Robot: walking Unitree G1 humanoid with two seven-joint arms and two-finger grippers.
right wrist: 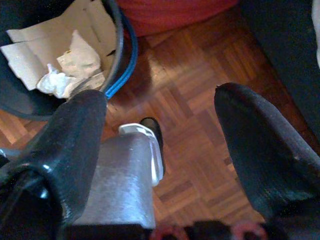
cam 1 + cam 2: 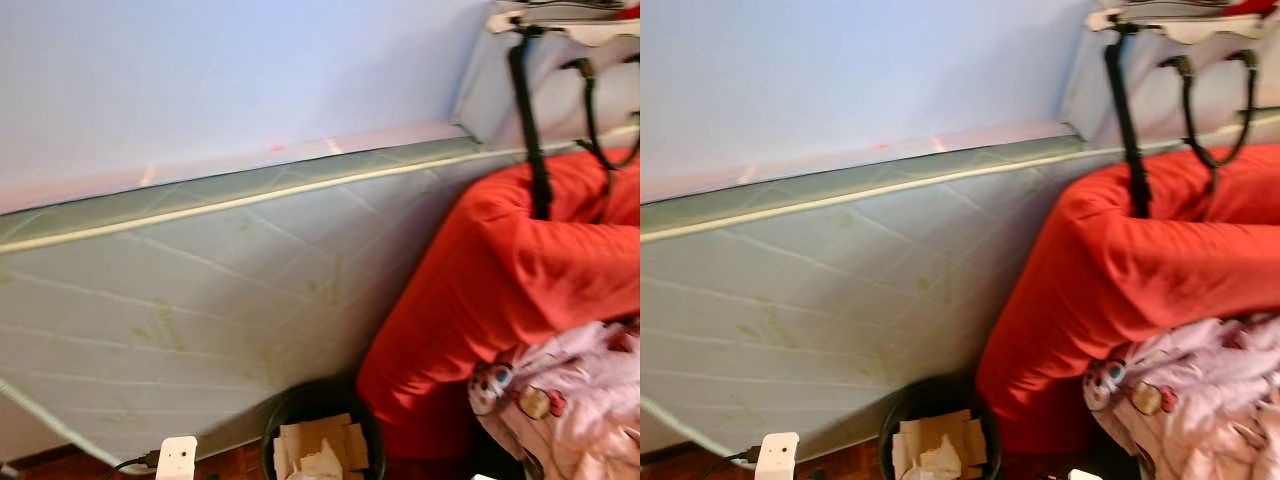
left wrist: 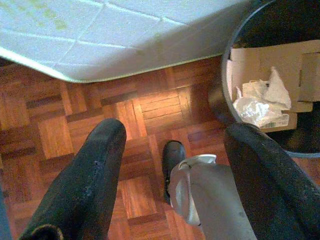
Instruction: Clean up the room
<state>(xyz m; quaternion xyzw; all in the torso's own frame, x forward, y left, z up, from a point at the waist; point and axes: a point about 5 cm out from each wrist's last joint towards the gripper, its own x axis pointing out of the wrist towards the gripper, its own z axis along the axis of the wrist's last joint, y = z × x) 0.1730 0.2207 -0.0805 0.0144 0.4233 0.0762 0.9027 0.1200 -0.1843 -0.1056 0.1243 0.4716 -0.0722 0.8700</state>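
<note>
Head views: mattress (image 2: 200, 290) propped on edge against the wall, probably to free floor; red bedding (image 2: 520, 270) beside it, bin (image 2: 322, 432) of paper scraps below. Left wrist: left gripper (image 3: 175, 165) spread, empty, hanging over parquet (image 3: 150, 115) beside the bin. Right wrist: right gripper (image 1: 160, 145) likewise spread and empty.

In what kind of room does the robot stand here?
Probably a bedroom in a home. A quilted mattress leans against the pale wall, a red duvet is heaped beside it, and a black waste bin with cardboard and paper stands on the parquet floor.
</note>
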